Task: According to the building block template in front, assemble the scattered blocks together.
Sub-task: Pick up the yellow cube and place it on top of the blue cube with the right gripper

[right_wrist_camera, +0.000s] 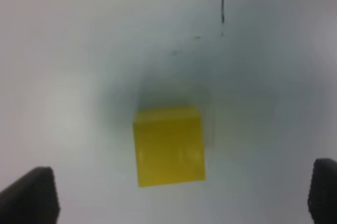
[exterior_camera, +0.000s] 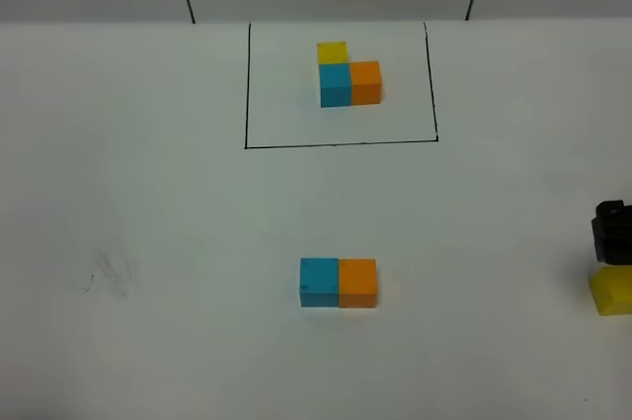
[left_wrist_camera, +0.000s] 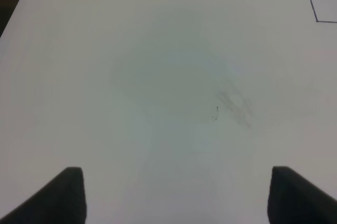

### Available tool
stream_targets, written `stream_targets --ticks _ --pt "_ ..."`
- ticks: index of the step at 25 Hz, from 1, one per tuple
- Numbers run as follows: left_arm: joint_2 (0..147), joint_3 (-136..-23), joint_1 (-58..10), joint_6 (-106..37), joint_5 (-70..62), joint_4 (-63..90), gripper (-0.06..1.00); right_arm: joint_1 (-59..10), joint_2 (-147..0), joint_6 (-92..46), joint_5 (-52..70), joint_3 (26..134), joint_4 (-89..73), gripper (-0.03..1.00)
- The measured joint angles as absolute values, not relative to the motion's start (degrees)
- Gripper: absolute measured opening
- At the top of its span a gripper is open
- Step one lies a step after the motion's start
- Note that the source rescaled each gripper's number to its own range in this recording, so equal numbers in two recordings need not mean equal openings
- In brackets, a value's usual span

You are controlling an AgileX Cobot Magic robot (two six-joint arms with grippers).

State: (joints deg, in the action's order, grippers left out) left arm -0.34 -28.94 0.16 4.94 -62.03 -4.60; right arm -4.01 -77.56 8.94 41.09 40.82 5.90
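The building block template is an L of yellow, sky-blue and orange cubes inside a black drawn rectangle at the far middle. A loose sky-blue cube and a loose orange cube sit side by side, touching, at the table's middle front. The loose yellow cube lies at the right edge of the view. My right gripper is open above the yellow cube, its fingers wide apart and clear of it. My left gripper is open and empty over bare table.
The white table has a faint grey smudge at the left, which also shows in the left wrist view. A black part of the right arm shows just beyond the yellow cube. A short black mark lies beyond the yellow cube.
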Motion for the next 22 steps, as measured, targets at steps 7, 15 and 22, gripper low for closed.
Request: stream_targets --ticks 7,15,22 --pt "-0.3 -28.9 0.2 4.9 -62.0 -4.6 0.60 -3.5 -83.0 7.3 32.7 35.8 5.8 0.93" --pt "-0.3 -28.9 0.2 4.9 -62.0 -4.6 0.60 -3.5 -90.2 7.3 27.7 35.6 5.3 0.92" --pt "-0.3 -28.9 0.2 4.9 -62.0 -4.6 0.60 -3.5 -95.1 7.3 26.3 35.6 4.7 0.71"
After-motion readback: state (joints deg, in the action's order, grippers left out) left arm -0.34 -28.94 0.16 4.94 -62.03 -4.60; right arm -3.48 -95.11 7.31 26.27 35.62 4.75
